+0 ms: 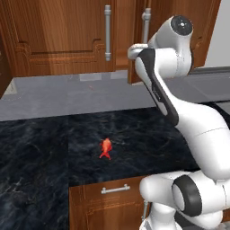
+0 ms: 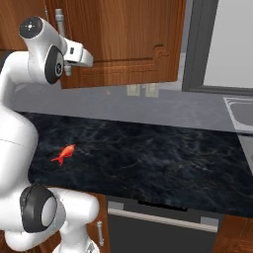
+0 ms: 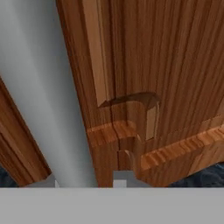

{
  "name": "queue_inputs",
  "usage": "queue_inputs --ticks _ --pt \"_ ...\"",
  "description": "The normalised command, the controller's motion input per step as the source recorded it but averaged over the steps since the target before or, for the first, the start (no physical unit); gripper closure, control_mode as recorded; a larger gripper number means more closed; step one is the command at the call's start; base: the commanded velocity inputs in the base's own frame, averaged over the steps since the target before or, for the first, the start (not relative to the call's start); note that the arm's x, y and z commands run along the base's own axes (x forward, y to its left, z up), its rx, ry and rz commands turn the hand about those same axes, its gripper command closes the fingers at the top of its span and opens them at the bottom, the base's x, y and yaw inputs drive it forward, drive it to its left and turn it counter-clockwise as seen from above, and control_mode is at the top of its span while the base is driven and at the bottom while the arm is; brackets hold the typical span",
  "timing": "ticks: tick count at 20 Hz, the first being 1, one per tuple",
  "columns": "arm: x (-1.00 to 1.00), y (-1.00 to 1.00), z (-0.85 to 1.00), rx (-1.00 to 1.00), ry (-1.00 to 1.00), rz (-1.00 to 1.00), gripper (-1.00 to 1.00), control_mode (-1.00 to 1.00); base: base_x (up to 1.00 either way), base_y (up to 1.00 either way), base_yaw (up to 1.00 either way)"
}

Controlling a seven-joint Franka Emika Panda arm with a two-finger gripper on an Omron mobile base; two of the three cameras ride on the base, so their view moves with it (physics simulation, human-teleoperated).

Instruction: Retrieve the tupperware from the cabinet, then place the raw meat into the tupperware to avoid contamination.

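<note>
The cabinet [image 1: 58,36] hangs above the counter, its reddish-brown doors carrying vertical silver bar handles [image 1: 108,31]. My arm reaches up to the right door [image 2: 123,39], which stands slightly ajar. My gripper [image 2: 89,58] is at that door's handle [image 2: 60,27], at its lower end; its fingers are hidden behind the hand. In the hand view the door's carved panel [image 3: 144,87] is very close, with the silver bar [image 3: 43,96] running along the left. The raw meat [image 1: 105,148], a small orange-red fish, lies on the black counter [image 2: 148,153] below. The tupperware is out of view.
A grey backsplash [image 1: 67,94] runs behind the counter. A low wooden front with a short horizontal handle [image 1: 115,189] sits under the counter edge. A sink [image 2: 242,111] is at the far right, and a dark appliance front [image 2: 163,220] lies below the counter.
</note>
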Motion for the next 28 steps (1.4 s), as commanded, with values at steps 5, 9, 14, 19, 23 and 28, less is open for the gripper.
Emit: queue_inputs --ticks 5,9,14,19,23,28 --pt "-0.59 -0.67 0.08 0.06 -0.05 0.00 1.00 -1.00 0.00 0.00 0.00" --pt "-0.40 -0.67 0.15 0.06 -0.02 0.00 1.00 -1.00 0.00 0.00 0.00" --pt "-0.41 -0.69 0.12 0.08 -0.05 0.01 1.00 -1.00 0.00 0.00 0.00" --pt "-0.45 -0.74 0.14 0.09 -0.08 0.01 1.00 -1.00 0.00 0.00 0.00" --pt "-0.54 -0.78 0.18 0.08 -0.11 0.03 1.00 -1.00 0.00 0.00 0.00" --pt "-0.49 -0.96 0.18 0.08 -0.13 0.10 1.00 -1.00 0.00 0.00 0.00"
